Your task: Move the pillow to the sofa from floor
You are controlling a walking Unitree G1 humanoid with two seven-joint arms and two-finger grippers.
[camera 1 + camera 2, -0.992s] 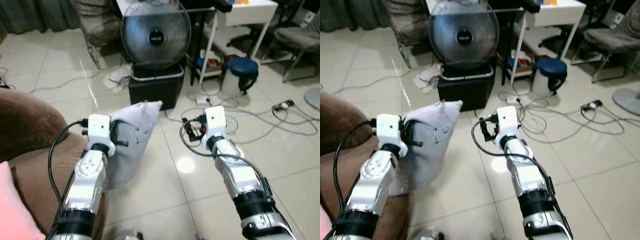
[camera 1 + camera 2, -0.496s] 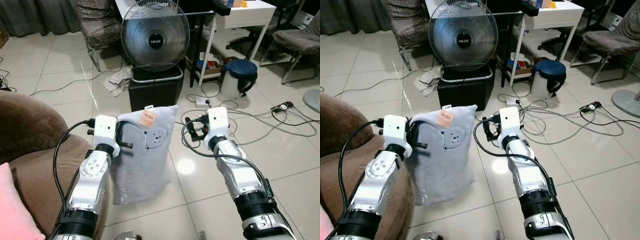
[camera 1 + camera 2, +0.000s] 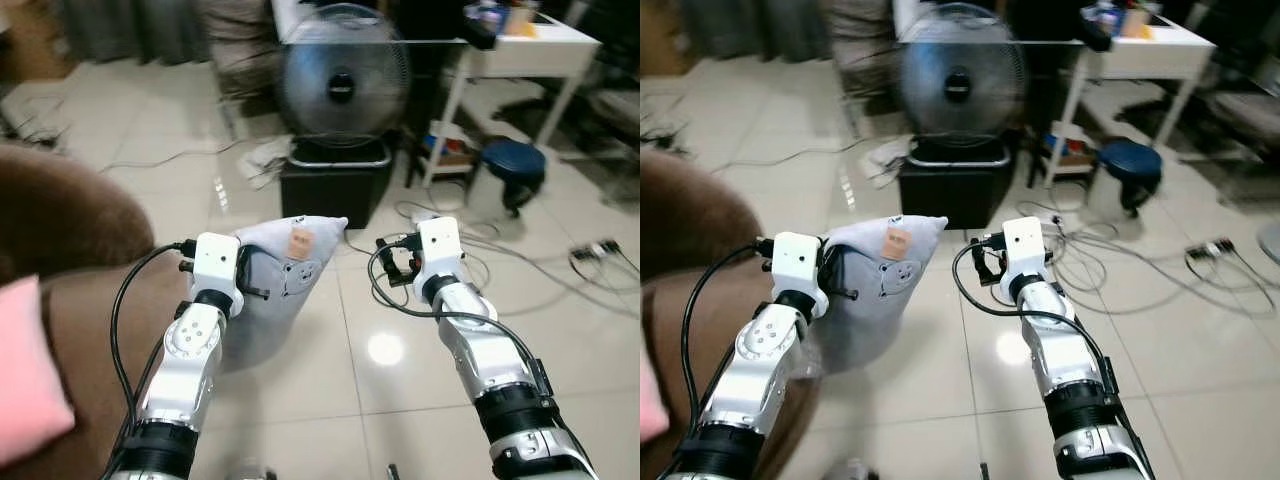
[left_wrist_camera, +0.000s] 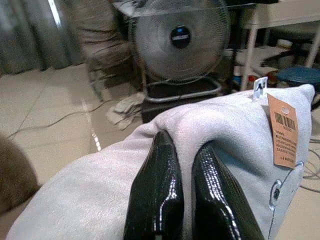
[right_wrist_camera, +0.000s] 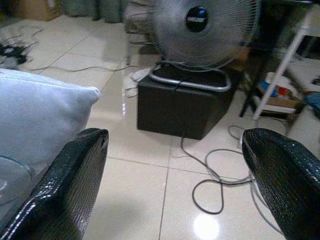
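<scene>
From the head, the left gripper (image 3: 243,278) holds the grey pillow (image 3: 285,285) up off the floor, right beside the brown sofa (image 3: 70,300). The right gripper (image 3: 395,262) hangs in the air past the pillow. At the left wrist, two fingers (image 4: 155,200) pinch a fold of pillow (tag (image 4: 283,131) showing). At the right wrist, fingers (image 5: 65,190) spread wide, holding nothing, a fan (image 5: 202,30) ahead

An orange tag (image 4: 282,131) on the grey pillow (image 4: 235,130), at the frame's right, bears a barcode; its print is too small to read. The fan (image 4: 179,40) hub's badge at upper centre is blurred.
</scene>
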